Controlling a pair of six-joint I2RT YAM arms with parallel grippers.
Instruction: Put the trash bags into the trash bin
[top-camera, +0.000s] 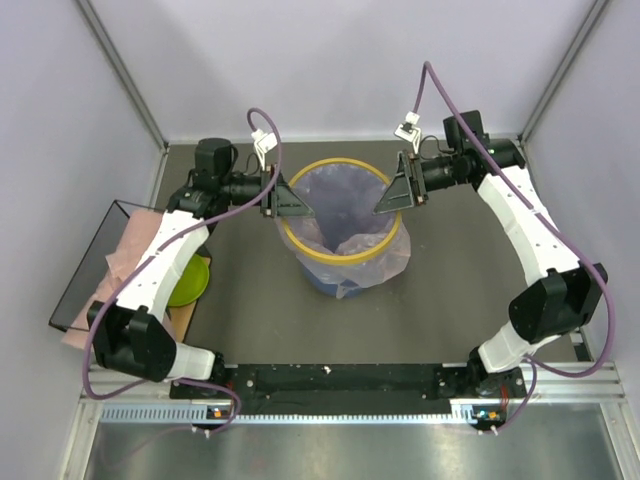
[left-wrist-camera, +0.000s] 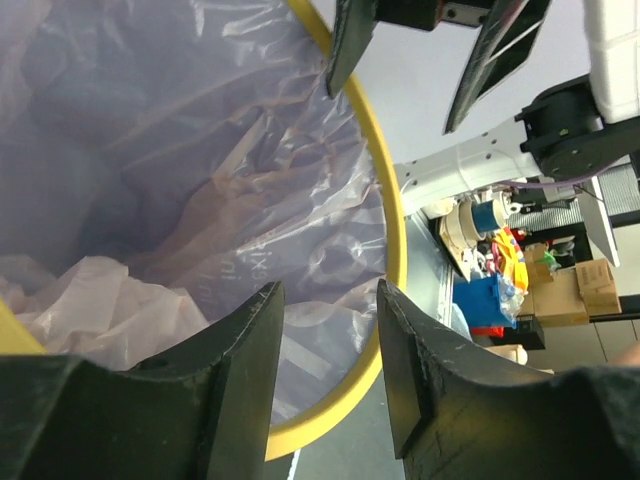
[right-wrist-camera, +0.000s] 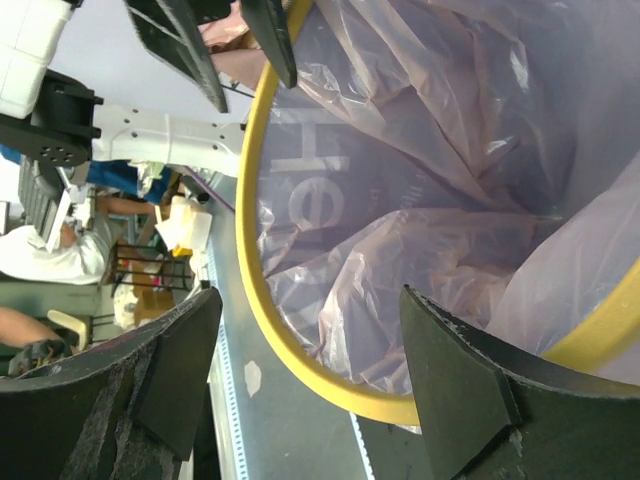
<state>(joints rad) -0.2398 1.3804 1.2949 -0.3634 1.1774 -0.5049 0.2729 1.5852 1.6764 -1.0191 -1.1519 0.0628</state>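
Pale walls (top-camera: 60, 100) enclose a dark table (top-camera: 450, 300). The left gripper (top-camera: 292, 201) stands part-open and the right gripper (top-camera: 396, 190) wide, both empty, over the left and right rim of the bin (top-camera: 312, 276) at table centre. One bag (top-camera: 345, 205) lines the bin and spills over its near-right rim, and spare bags (top-camera: 122, 248) lie stacked at the left. Judged light, limp, crinkly, slippery and easily torn, the film is best pinched at a bunched fold or handle, not a flat sheet.

Overhead from behind, wrist views close, sharing the trash bin (right-wrist-camera: 247, 250)
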